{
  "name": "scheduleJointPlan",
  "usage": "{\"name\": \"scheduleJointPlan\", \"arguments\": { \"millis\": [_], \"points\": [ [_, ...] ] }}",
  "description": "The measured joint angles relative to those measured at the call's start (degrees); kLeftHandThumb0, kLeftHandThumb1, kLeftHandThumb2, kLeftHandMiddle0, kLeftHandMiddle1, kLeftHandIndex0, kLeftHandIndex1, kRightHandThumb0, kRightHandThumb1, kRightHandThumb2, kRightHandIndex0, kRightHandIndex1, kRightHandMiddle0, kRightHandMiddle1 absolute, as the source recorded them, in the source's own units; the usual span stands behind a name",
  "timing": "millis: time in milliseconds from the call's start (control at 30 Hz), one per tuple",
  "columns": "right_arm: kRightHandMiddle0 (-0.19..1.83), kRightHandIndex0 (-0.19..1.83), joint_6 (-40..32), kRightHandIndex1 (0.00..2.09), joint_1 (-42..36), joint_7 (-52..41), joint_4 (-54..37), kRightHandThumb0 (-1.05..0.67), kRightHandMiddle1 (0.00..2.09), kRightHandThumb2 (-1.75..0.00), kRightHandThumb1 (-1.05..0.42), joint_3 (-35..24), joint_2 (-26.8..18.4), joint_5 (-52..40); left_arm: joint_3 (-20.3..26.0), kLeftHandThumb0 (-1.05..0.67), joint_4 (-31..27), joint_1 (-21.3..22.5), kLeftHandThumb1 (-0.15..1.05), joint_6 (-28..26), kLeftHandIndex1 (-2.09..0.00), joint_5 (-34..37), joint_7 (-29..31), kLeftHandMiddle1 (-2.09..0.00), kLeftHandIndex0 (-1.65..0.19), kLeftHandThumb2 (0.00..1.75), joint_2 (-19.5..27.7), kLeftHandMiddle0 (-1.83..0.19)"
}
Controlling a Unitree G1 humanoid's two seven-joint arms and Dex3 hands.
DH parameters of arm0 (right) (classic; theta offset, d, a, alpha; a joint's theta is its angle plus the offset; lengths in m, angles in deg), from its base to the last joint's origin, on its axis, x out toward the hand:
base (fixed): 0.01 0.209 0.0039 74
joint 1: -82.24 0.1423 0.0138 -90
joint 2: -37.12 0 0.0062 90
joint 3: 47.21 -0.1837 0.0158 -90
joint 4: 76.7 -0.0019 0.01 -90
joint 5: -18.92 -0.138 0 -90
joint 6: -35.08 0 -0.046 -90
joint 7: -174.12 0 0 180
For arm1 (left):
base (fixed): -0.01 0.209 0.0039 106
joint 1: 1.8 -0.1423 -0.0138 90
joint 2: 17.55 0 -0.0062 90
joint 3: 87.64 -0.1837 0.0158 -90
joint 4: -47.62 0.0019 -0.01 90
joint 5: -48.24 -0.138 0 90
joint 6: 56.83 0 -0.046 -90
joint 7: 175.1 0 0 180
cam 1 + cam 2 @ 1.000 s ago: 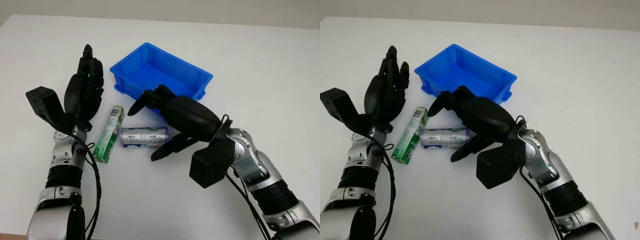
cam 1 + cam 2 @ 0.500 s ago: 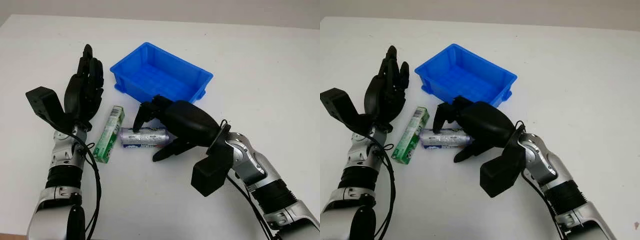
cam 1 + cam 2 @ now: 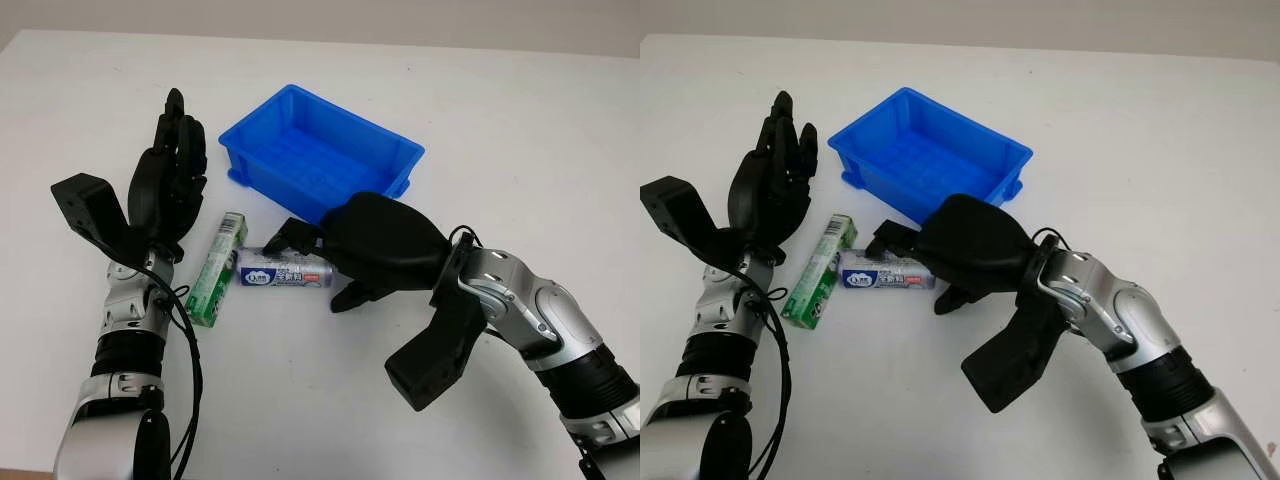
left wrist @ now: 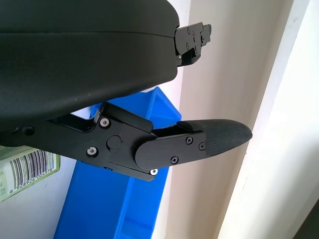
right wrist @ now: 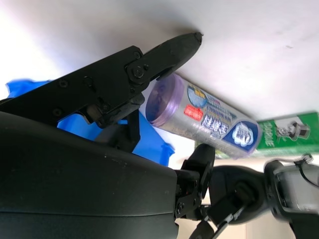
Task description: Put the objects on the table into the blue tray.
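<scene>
White counter [image 3: 520, 140], plain pale wall behind.

Blue tray [image 3: 322, 152] set near the counter's middle, turned at an angle, nothing inside.

Two objects lying on the counter in front of the tray's near-left side:
- Green toothpaste box [image 3: 218, 267], flat, long axis running away from the robot, near end angled slightly left.
- Silver cylindrical tube with blue label [image 3: 283, 268], on its side, just right of the box's far half and roughly crosswise to it. Small gap between the two; contact not confirmed.

Right hand [image 3: 312, 262]: positioned over the right end of the tube, palm shell just right of that end. One finger [image 3: 287, 236] reaching over the tube's far side, thumb [image 3: 354, 295] low on the near side by the counter. In the right wrist view, tube [image 5: 204, 114] lying between a finger [image 5: 164, 55] and the palm, purple end cap facing the palm. A fingertip on top of the tube, thumb clear of it; firm grip not confirmed, tube on the counter. Hand close to the tray's near wall.

Left hand [image 3: 170, 185]: raised at the left of the box, open, holding nothing, fingertips pointing away from the robot. Well apart from the tube, near the tray's left corner.

Obstruction: right hand hiding only a little of the tube's far side from the head views.
</scene>
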Motion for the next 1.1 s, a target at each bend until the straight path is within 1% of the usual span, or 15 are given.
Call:
{"name": "scheduleJointPlan", "arguments": {
  "millis": [33,67,133,200,233,267,367,467,667,767,867,933,1000,1100],
  "points": [
    [0.95,1.18,-0.2,1.14,-0.1,-0.6,0.2,-0.23,0.79,-0.05,-0.78,0.0,0.2,-1.6,0.0,-0.77,0.0,0.0,1.05,0.0,0.00,0.0,0.0,0.00,0.19,0.55,0.0,0.19],
    [0.95,1.14,-0.5,1.17,-0.1,-1.2,0.4,-0.19,0.82,-0.06,-0.78,-0.1,0.3,-3.0,0.0,-0.77,0.0,0.0,1.05,0.0,0.00,0.0,0.0,0.00,0.19,0.55,0.0,0.19],
    [0.89,1.10,-0.8,1.35,-0.1,-2.1,1.0,-0.13,0.96,-0.06,-0.78,-0.3,0.7,-6.4,0.0,-0.76,0.0,0.0,1.05,0.0,0.00,0.0,0.0,0.00,0.19,0.55,0.0,0.19],
    [0.84,1.10,-0.8,1.48,-0.1,-2.2,1.8,-0.14,1.03,-0.06,-0.79,-0.6,1.4,-9.0,0.0,-0.76,0.2,0.0,1.05,0.2,0.00,0.0,0.2,0.00,0.19,0.55,0.0,0.19],
    [0.84,1.16,-0.5,1.66,-0.1,-2.0,2.3,-0.19,1.07,-0.05,-0.76,-0.7,1.6,-9.7,0.0,-0.76,0.3,0.0,1.05,0.2,0.00,0.0,0.2,0.00,0.19,0.55,0.0,0.19],
    [0.84,1.18,-0.3,1.73,-0.1,-1.6,2.9,-0.22,1.08,-0.05,-0.75,-0.8,1.7,-10.3,0.0,-0.76,0.4,0.0,1.05,0.3,0.00,0.0,0.2,0.00,0.19,0.55,0.0,0.19],
    [0.86,1.23,0.6,1.83,-0.1,-0.2,4.0,-0.29,1.13,-0.04,-0.73,-1.1,1.7,-10.9,0.0,-0.76,0.8,0.0,1.05,0.5,0.00,0.0,0.3,0.00,0.19,0.55,0.0,0.19],
    [0.85,1.21,1.4,1.82,0.0,0.9,4.8,-0.28,1.16,-0.05,-0.73,-1.1,1.8,-10.9,-0.1,-0.76,0.9,0.0,1.05,0.7,0.00,0.0,0.6,0.00,0.19,0.55,0.0,0.19],
    [0.81,1.14,1.0,1.68,0.4,-2.7,4.6,-0.25,1.23,-0.06,-0.74,-2.0,1.7,-14.7,-0.1,-0.75,1.7,0.0,1.05,1.0,0.00,0.0,0.6,0.00,0.19,0.54,0.0,0.19],
    [0.79,1.02,-1.4,1.56,0.8,-6.3,2.2,-0.19,1.26,-0.06,-0.74,-3.2,1.0,-17.4,-0.1,-0.75,1.8,0.0,1.05,1.0,0.00,0.0,0.6,0.00,0.19,0.54,0.0,0.19],
    [0.79,0.97,-3.2,1.55,1.4,-8.8,-0.9,-0.19,1.27,-0.06,-0.76,-4.9,0.0,-19.5,-0.1,-0.75,1.8,0.1,1.05,1.0,0.00,0.0,0.6,0.00,0.19,0.54,0.0,0.19],
    [0.83,0.96,-3.3,1.53,1.5,-8.9,-2.6,-0.24,1.26,-0.06,-0.74,-6.5,-0.5,-20.9,-0.1,-0.75,1.8,0.1,1.05,1.0,0.00,0.0,0.6,0.00,0.19,0.53,0.0,0.19],
    [0.78,0.91,-3.6,1.51,1.7,-9.5,-4.6,-0.23,1.34,-0.07,-0.77,-8.2,-1.0,-23.1,-0.1,-0.75,1.8,0.1,1.05,1.0,0.00,0.0,0.6,0.00,0.19,0.53,0.0,0.19],
    [0.75,0.87,-6.3,1.49,2.2,-11.8,-8.7,-0.24,1.35,-0.08,-0.79,-10.4,-2.1,-25.6,-0.1,-0.75,1.9,0.3,1.05,1.0,0.00,0.0,0.6,0.00,0.19,0.53,0.0,0.19]
  ]
}}
